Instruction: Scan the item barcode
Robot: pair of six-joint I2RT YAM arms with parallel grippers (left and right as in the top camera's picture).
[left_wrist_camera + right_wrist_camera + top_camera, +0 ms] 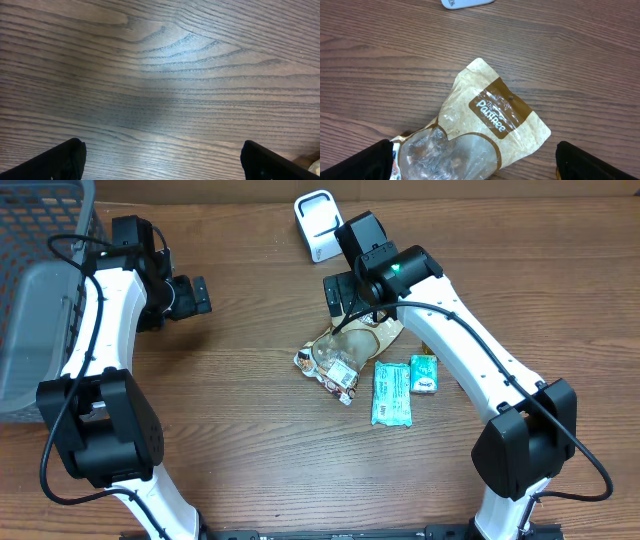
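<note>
A crinkled brown snack bag (345, 350) with a clear window lies mid-table, and in the right wrist view this bag (485, 115) fills the centre. My right gripper (348, 306) hovers open over the bag's far end; in its wrist view the right gripper (476, 162) has one finger on each side of the bag and does not touch it. The white barcode scanner (316, 225) stands at the back, and the scanner's edge (465, 3) shows at the top of the right wrist view. My left gripper (192, 296) is open over bare wood at the left, and the left gripper (162, 162) has nothing between its fingers.
A teal packet (392, 393) and a small green packet (424, 373) lie just right of the bag. A grey wire basket (40, 300) stands at the table's left edge, behind the left arm.
</note>
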